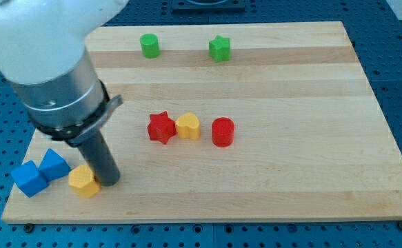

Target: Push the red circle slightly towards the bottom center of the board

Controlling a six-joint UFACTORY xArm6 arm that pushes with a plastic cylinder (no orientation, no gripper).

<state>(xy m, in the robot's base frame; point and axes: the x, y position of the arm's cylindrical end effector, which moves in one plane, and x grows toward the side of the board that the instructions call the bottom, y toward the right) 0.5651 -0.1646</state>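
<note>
Red circle [223,131] sits mid-board.
My tip [108,181], apparently touching the yellow block [83,181], stands well left of it.

White arm casing, grey metal collar, straight dark rod [98,160] below.
</note>
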